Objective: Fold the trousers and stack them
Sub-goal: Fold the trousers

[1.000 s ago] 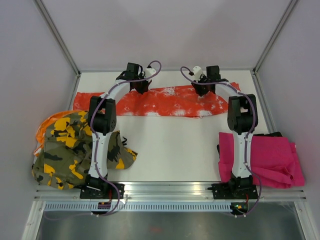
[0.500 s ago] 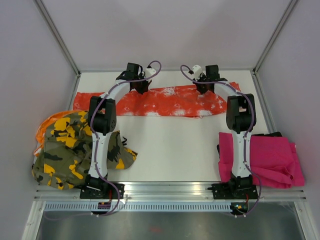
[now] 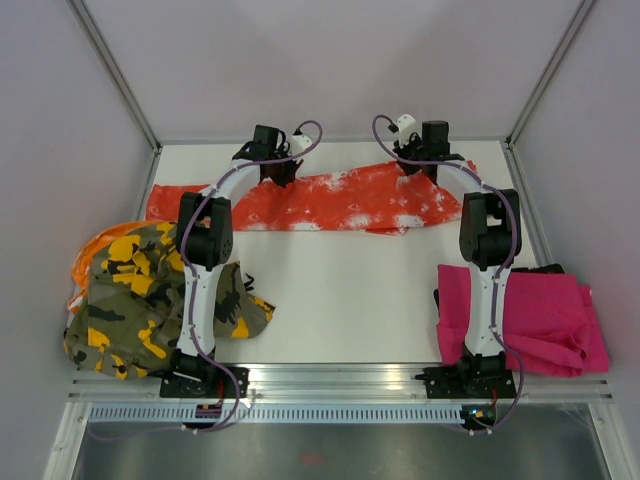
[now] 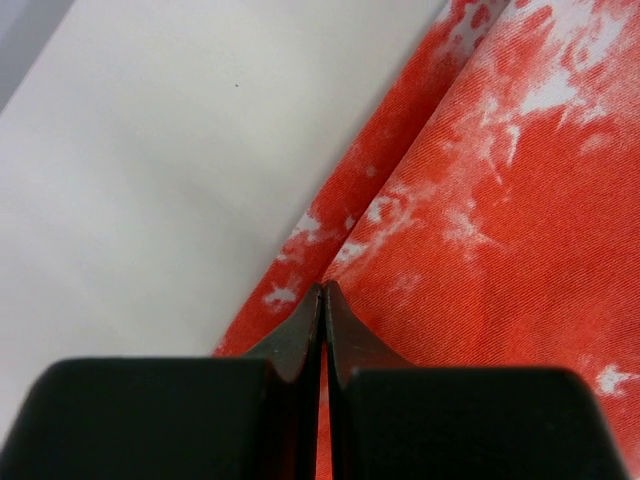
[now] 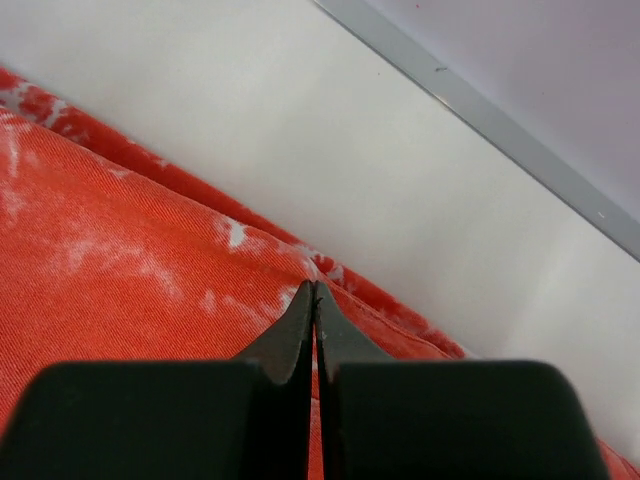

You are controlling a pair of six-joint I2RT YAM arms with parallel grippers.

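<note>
2 grippers are closed on the same garment, the orange-red trousers (image 3: 330, 205), which lie stretched in a long band across the far part of the table (image 3: 340, 290). The left gripper (image 4: 322, 292) has its 2 dark fingers pressed together with no gap at the tips, and the tips meet on the far edge of the cloth. A thin line of red shows between the fingers lower down, so these jaws pinch the trousers there. To the left of them is bare white table. To the right of them the red cloth with white blotches spreads out. The right gripper (image 5: 313, 292) is closed in the same way, with its tips together on the far edge of the same trousers, where the cloth makes a small pucker just at the tips. Beyond and to the right of these jaws there is a strip of white table and then a grey metal rail (image 5: 480, 110). To the left of them the cloth fills the view. In the top view the edge of the cloth rises toward the right jaws. The camouflage trousers (image 3: 140, 300) lie in a loose heap well apart from the left jaws, beside the base of that arm. The magenta trousers (image 3: 550, 320) lie well apart from the right jaws, beside the base of the right arm.
</note>
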